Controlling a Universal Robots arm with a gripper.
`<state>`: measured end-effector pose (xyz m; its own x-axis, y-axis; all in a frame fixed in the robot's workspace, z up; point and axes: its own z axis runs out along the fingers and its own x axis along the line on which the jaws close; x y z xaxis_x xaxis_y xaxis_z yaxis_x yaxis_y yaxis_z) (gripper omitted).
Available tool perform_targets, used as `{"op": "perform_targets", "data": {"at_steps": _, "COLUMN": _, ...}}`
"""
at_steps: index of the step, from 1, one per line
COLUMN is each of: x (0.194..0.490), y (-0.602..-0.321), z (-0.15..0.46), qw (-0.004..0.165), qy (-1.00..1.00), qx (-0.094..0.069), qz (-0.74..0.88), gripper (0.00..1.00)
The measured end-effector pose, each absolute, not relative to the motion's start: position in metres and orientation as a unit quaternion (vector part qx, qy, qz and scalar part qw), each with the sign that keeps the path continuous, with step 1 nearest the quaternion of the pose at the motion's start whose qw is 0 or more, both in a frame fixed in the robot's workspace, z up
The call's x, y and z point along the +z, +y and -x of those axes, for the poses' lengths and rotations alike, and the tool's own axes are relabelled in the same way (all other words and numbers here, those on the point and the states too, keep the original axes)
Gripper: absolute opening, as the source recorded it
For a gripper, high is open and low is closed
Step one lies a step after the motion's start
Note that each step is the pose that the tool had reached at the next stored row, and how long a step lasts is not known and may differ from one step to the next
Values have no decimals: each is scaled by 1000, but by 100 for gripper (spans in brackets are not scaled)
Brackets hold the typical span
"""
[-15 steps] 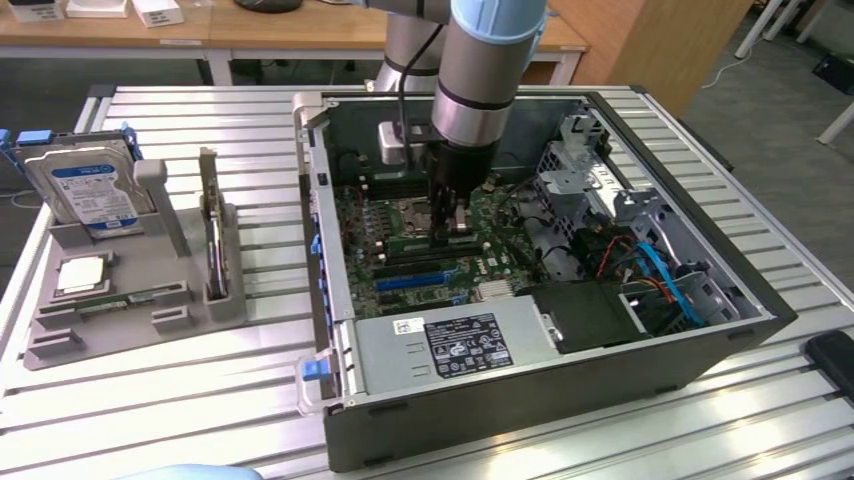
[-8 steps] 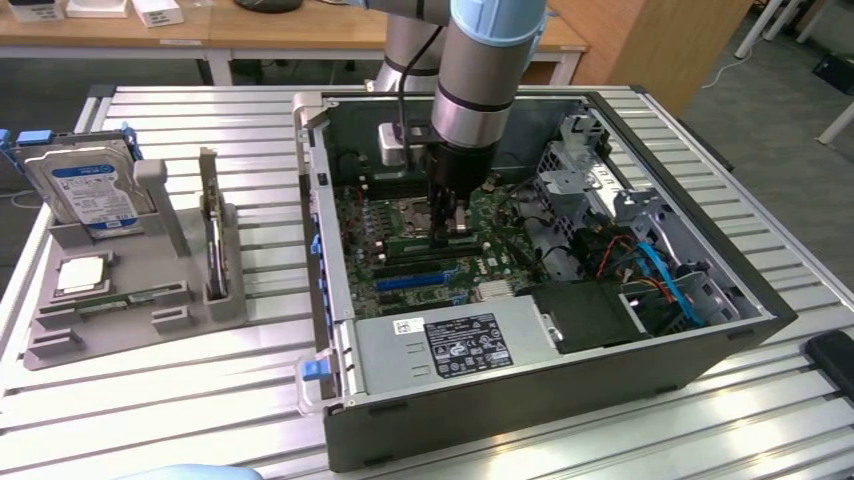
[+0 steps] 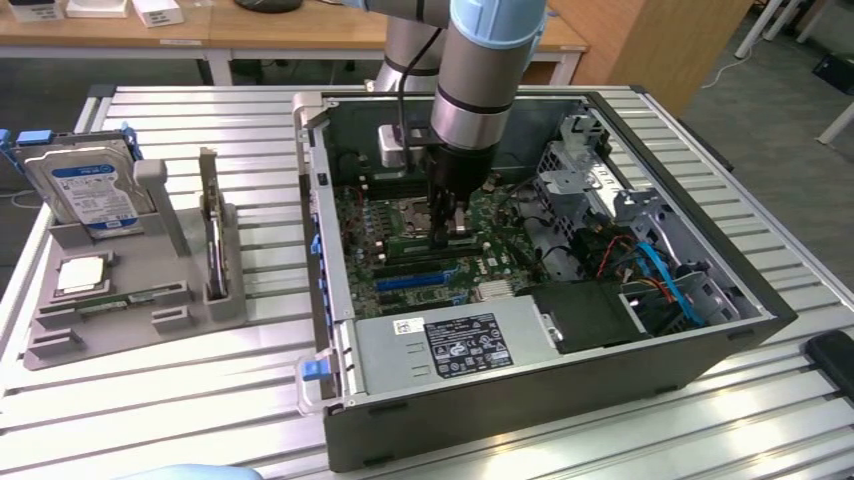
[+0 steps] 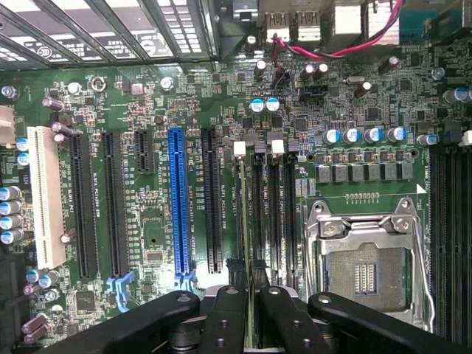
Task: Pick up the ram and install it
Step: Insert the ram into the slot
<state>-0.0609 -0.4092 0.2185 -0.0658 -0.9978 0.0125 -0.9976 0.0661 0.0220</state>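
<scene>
Now your gripper (image 3: 449, 225) stands inside the open computer case (image 3: 561, 410), its jaws drawn narrow on the ram (image 4: 243, 210), which stands edge-on at the memory slots (image 4: 274, 214) beside the processor socket (image 4: 365, 265). The case lies on a slatted metal table (image 3: 200, 410); a grey fixture (image 3: 134, 325) with a hard drive (image 3: 83, 190) sits at the exterior view's left. Wooden desks (image 3: 267, 35) line the room behind, over a grey floor (image 3: 787, 110).

We find the case (image 3: 534, 400) open on top, leaving the middle of the motherboard (image 4: 147, 96) reachable from above. The drive cage (image 3: 587, 165) and cables (image 3: 654, 265) crowd the case's edge on the exterior view's right; the power supply (image 3: 454, 345) fills its near edge. The slots (image 4: 276, 214) beside the gripper (image 4: 247, 264), clamped on the ram (image 4: 243, 214), seem empty.
</scene>
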Motion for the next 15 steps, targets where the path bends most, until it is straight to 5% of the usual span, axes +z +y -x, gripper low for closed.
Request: {"op": "perform_targets", "data": {"at_steps": 15, "x": 216, "y": -409, "z": 61, "qw": 12, "qy": -730, "qx": -4, "qz": -683, "gripper": 15}}
